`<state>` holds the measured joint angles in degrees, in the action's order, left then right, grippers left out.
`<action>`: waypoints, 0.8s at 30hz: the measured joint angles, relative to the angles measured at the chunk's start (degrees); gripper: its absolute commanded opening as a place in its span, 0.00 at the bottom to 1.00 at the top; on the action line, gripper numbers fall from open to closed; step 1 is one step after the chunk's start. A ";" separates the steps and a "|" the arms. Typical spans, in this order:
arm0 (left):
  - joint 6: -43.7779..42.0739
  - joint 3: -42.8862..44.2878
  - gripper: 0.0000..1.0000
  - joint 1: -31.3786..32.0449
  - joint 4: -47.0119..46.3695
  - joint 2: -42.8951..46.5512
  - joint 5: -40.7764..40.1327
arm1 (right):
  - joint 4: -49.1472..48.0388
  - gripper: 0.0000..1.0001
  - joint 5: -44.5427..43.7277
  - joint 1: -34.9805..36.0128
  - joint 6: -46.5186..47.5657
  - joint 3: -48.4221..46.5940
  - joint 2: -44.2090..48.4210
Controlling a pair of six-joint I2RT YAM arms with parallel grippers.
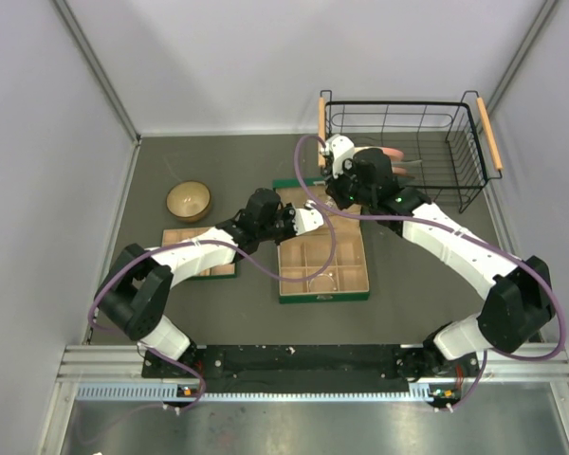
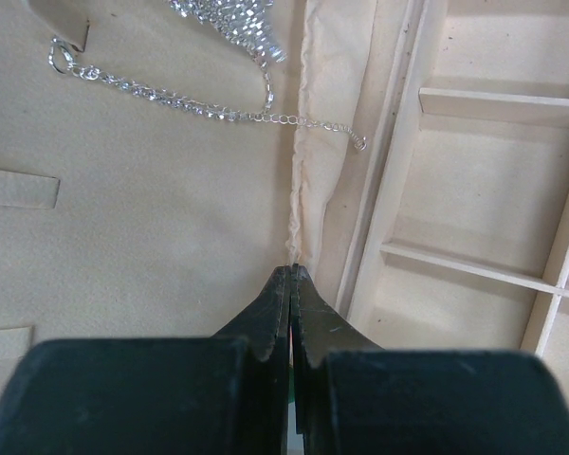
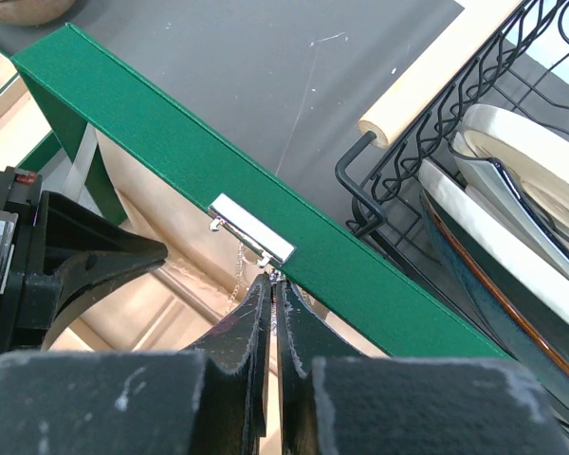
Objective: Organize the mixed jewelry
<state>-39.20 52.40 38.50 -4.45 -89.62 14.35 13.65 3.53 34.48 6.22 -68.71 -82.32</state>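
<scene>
Chain step in hand: silver chain necklace [image 2: 171, 100] sprawls on beige lining [image 2: 142, 246] of green box [image 3: 171, 142]. Right gripper [image 3: 273, 284] pinches its bunched end. Left gripper [image 2: 292, 277] pressed together on the gathered edge of the fabric pocket. Next we need a gentle lower and release.

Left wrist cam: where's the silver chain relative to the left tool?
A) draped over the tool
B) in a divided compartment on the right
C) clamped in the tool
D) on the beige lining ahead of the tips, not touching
D: the silver chain lies across the beige lining, well ahead of the left tool, whose fingers are shut on the gathered edge of the fabric pocket.
</scene>
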 measured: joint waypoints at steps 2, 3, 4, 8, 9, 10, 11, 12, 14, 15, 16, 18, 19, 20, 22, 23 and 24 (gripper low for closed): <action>0.00 0.00 0.00 0.02 0.07 0.00 -0.02 | 0.02 0.00 0.00 0.00 0.00 0.00 0.00; 0.00 0.02 0.00 0.02 0.07 0.00 -0.02 | 0.02 0.00 0.00 0.00 0.00 0.00 0.00; 0.00 0.02 0.00 0.02 0.11 0.00 -0.02 | 0.00 0.00 0.00 0.00 0.00 0.00 0.00; 0.00 0.11 0.00 0.02 0.22 0.00 -0.02 | -0.33 0.00 0.00 0.00 0.11 0.15 0.00; 0.00 0.13 0.00 0.02 0.24 0.00 -0.02 | -0.79 0.00 0.00 0.00 0.17 0.46 0.00; 0.00 0.13 0.00 0.02 0.28 0.00 -0.02 | -1.29 0.00 0.09 0.00 0.20 0.83 0.02; 0.00 0.15 0.00 0.02 0.33 0.00 -0.02 | -1.88 0.00 0.20 0.02 0.24 1.18 0.02; 0.00 0.22 0.00 0.02 0.50 0.00 -0.02 | -2.82 0.00 0.35 0.02 0.26 1.81 0.02; 0.00 0.33 0.00 0.02 0.68 0.00 -0.02 | -4.28 0.00 0.46 0.02 0.31 2.95 0.04; 0.00 0.35 0.00 0.02 0.70 0.00 0.00 | -5.05 0.00 0.52 0.02 0.33 3.72 0.04; 0.00 0.37 0.00 0.02 0.76 0.00 0.00 | -5.62 0.00 0.61 0.02 0.42 4.48 0.04; 0.00 0.46 0.00 0.02 0.96 0.00 0.00 | -6.54 0.00 0.68 0.02 0.68 5.81 0.04; 0.00 0.52 0.00 0.02 1.11 0.00 0.00 | -7.13 0.00 0.66 0.02 0.76 6.49 0.04; 0.00 0.57 0.00 0.04 1.14 0.00 0.00 | -7.48 0.00 0.68 0.02 0.81 6.91 0.04; 0.02 0.72 0.00 0.04 1.38 0.00 0.00 | -8.39 0.00 0.70 0.02 0.90 8.04 0.04; 0.02 0.74 0.00 0.07 1.46 0.00 0.02 | -8.61 0.00 0.72 0.02 1.09 8.46 0.04; 0.02 0.74 0.00 0.07 1.51 0.00 0.00 | -8.85 0.00 0.68 0.02 1.25 8.85 0.04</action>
<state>-39.18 53.15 38.57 -2.94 -89.62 14.35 4.80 4.21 34.50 7.46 -59.86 -82.28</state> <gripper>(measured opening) 0.009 0.008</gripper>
